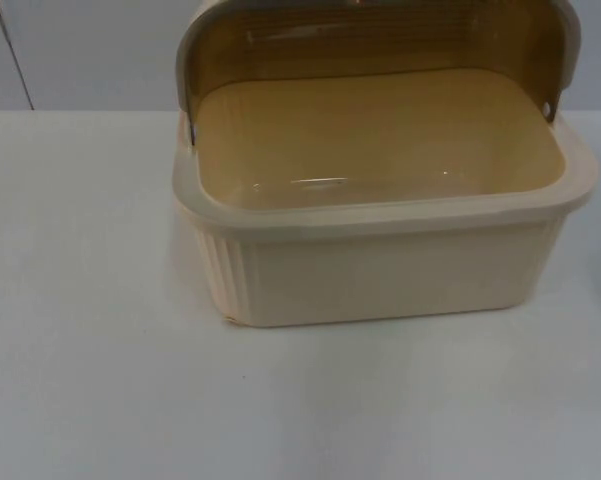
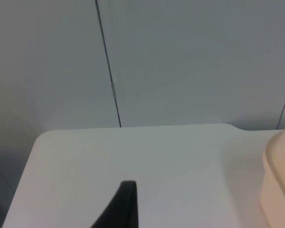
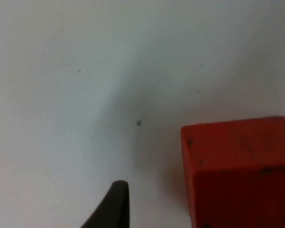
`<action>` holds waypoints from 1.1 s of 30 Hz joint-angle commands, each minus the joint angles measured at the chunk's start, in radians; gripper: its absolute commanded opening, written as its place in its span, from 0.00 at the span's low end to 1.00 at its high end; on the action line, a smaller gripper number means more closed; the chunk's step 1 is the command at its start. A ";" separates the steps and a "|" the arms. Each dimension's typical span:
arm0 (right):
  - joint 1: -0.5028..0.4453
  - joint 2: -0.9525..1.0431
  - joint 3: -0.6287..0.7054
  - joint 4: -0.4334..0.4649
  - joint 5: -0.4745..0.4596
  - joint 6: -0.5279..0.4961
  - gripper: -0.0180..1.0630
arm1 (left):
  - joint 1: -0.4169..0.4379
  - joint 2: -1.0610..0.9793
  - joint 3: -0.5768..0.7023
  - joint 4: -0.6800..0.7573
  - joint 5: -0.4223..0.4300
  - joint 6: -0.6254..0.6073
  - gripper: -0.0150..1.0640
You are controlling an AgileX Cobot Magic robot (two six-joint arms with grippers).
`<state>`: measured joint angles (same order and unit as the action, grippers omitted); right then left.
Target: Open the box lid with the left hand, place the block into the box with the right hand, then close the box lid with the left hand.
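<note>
Red block (image 3: 239,171) on table (image 1: 100,350) nr open box (image 1: 380,260).

1. The place looked like a lab or test bench: a bare white table top (image 1: 100,380).
2. A plain grey partition wall (image 2: 189,61) with panel seams stood behind it.

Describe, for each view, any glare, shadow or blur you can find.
Top view: a thin glare streak on the floor of the box, a faint shadow in front. Left wrist view: even light, soft focus. Right wrist view: the block is blurred, a dim shadow beside it.
</note>
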<state>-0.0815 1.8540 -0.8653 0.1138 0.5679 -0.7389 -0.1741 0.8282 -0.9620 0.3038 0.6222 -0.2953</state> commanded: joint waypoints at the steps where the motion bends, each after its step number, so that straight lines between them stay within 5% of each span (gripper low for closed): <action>1: 0.002 0.014 0.002 -0.008 -0.014 -0.011 0.96 | 0.005 0.002 0.001 0.010 -0.008 -0.004 0.98; 5: 0.002 0.016 0.000 -0.001 -0.036 -0.009 0.76 | 0.005 0.002 0.001 0.012 -0.008 -0.004 0.98; 9: 0.000 0.016 0.000 -0.001 -0.042 0.027 0.18 | 0.005 0.002 0.001 0.018 -0.008 -0.004 0.98; 12: 0.000 -0.006 0.000 -0.001 -0.038 0.086 0.02 | 0.005 0.002 0.001 0.025 -0.008 -0.004 0.98; 18: 0.000 -0.173 -0.016 0.017 -0.043 0.106 0.04 | 0.005 0.002 0.001 0.041 -0.013 -0.004 0.98; 26: 0.040 -0.513 -0.081 0.215 -0.043 0.125 0.04 | 0.005 0.002 0.001 0.044 -0.038 -0.004 0.98; 33: 0.288 -0.696 -0.081 0.236 -0.035 0.166 0.04 | 0.005 0.000 0.001 0.037 -0.061 -0.004 0.98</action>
<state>0.1654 1.1739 -0.9429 0.3422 0.5262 -0.5899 -0.1741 0.8282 -0.9620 0.3363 0.5823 -0.2953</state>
